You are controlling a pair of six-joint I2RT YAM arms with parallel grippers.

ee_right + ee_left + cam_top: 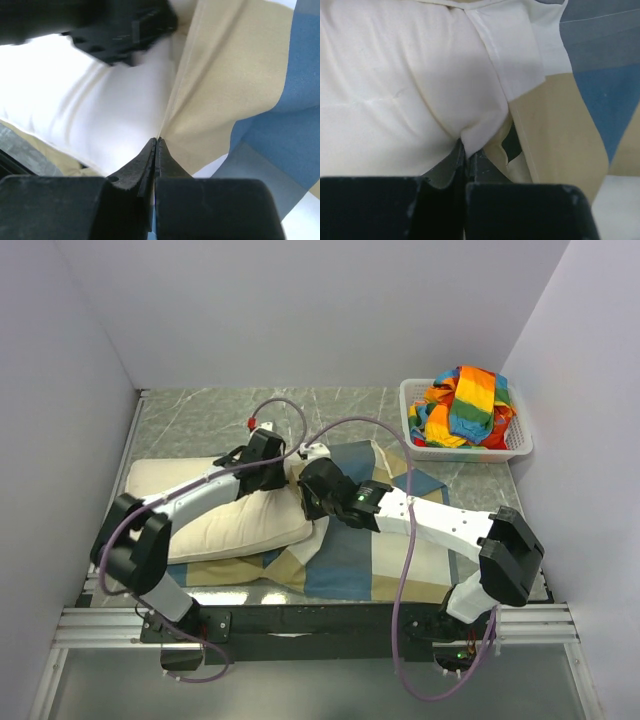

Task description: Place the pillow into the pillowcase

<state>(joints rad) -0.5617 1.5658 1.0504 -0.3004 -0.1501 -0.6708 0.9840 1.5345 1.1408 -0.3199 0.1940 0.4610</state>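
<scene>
The cream-white pillow lies at the left, its right end over the blue, tan and off-white pillowcase, which is spread flat at the centre. My left gripper is at the pillow's right end, and in the left wrist view it is shut on a pinch of the pillow, with the pillowcase beside it. My right gripper sits close by. In the right wrist view it is shut on the tan edge of the pillowcase, right against the pillow.
A white basket holding a rainbow-striped cloth stands at the back right. White walls close in the left, back and right. The grey marbled tabletop shows behind the pillow. The two grippers are nearly touching.
</scene>
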